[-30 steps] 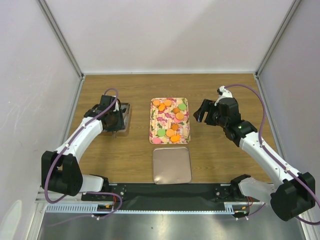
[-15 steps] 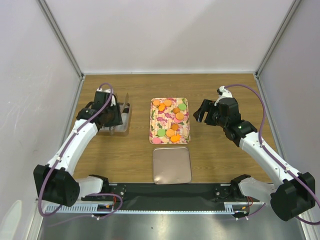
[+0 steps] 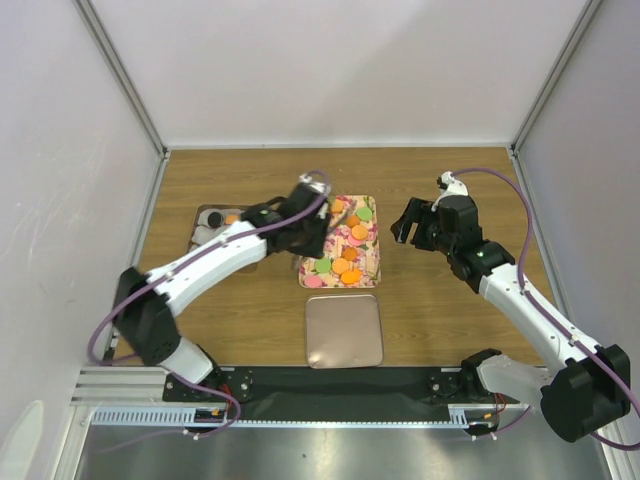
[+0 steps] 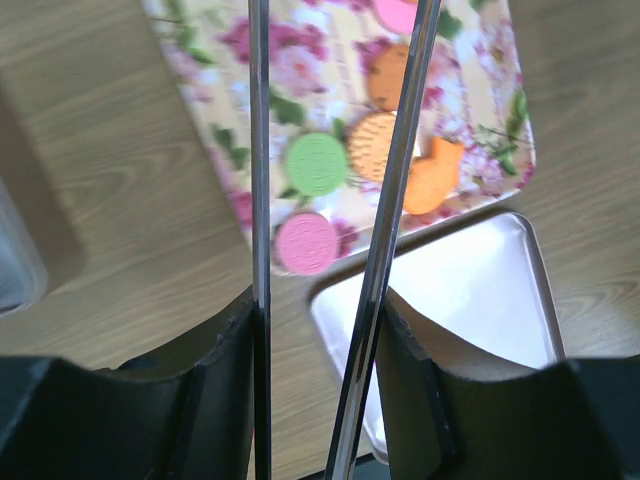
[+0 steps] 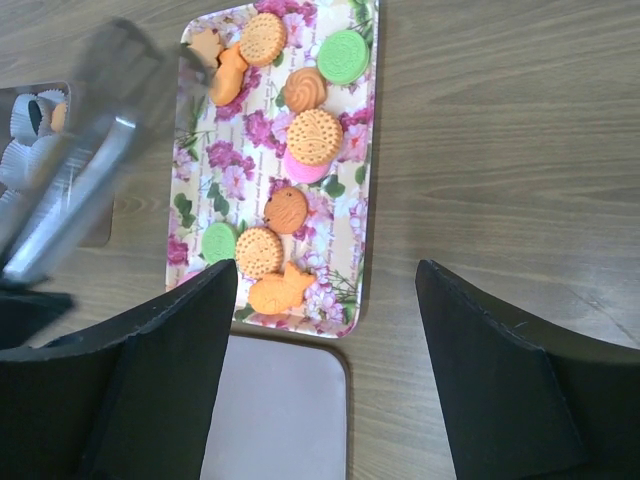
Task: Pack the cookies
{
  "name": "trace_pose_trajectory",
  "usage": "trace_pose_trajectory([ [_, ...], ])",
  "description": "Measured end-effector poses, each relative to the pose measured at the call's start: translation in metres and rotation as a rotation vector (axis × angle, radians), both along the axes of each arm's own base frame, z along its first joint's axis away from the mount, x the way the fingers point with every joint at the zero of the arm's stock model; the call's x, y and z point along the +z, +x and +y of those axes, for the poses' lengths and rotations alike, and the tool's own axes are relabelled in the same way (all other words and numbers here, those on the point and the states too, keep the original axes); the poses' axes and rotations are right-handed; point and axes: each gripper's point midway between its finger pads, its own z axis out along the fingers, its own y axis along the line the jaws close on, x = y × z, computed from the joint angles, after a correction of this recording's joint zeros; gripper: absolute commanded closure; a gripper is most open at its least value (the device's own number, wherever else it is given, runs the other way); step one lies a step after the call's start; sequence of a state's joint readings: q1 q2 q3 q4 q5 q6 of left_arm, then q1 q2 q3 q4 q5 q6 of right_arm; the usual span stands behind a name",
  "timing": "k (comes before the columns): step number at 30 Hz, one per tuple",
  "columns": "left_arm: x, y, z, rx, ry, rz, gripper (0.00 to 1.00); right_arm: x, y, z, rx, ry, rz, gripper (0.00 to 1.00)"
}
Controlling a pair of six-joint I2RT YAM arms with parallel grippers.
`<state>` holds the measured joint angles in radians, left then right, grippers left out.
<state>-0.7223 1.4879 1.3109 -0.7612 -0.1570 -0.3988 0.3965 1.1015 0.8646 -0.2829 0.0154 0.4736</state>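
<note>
Several cookies (image 3: 345, 265), mostly orange with some green and pink, lie on the floral tray (image 3: 376, 255). My left gripper (image 3: 300, 228) is shut on metal tongs (image 4: 260, 200) and hovers over the tray's left edge. In the left wrist view (image 4: 320, 320) the tong blades straddle a green cookie (image 4: 317, 164) and a pink cookie (image 4: 306, 243), above them and spread apart. My right gripper (image 3: 405, 225) is open and empty, right of the tray; it also shows in the right wrist view (image 5: 325, 268), at the bottom of the frame.
A plain square metal lid (image 3: 344, 330) lies just in front of the tray. A small box (image 3: 215, 222) with white paper cups and a few cookies sits at the left. Walls close in the left, back and right sides.
My left arm has swung right with the tongs, from the box at the left to over the tray's left edge. The right arm has not moved.
</note>
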Motion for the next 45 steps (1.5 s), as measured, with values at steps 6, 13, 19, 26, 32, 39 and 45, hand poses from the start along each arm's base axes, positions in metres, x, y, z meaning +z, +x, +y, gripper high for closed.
trace_pose_trajectory([
  [6,-0.038,-0.009,-0.050,-0.106,0.070,0.063,0.51,0.000,0.002,-0.003,-0.015,-0.008,-0.003,0.22],
  [13,-0.050,-0.009,-0.060,-0.121,0.100,0.075,0.51,0.000,0.002,-0.004,-0.021,-0.012,-0.004,0.22],
  [19,-0.055,-0.010,-0.063,-0.128,0.111,0.083,0.51,0.000,0.002,-0.004,-0.020,-0.012,-0.005,0.22],
  [26,-0.067,-0.011,-0.064,-0.131,0.133,0.104,0.51,0.000,0.002,-0.004,-0.020,-0.013,-0.005,0.22],
  [32,-0.073,-0.010,-0.065,-0.131,0.141,0.112,0.51,0.000,0.002,-0.004,-0.019,-0.013,-0.005,0.21],
  [39,-0.078,-0.008,-0.066,-0.128,0.147,0.110,0.51,0.000,0.002,-0.004,-0.019,-0.013,-0.005,0.22],
  [45,-0.078,-0.006,-0.065,-0.122,0.151,0.100,0.51,0.000,0.002,-0.004,-0.019,-0.013,-0.005,0.22],
])
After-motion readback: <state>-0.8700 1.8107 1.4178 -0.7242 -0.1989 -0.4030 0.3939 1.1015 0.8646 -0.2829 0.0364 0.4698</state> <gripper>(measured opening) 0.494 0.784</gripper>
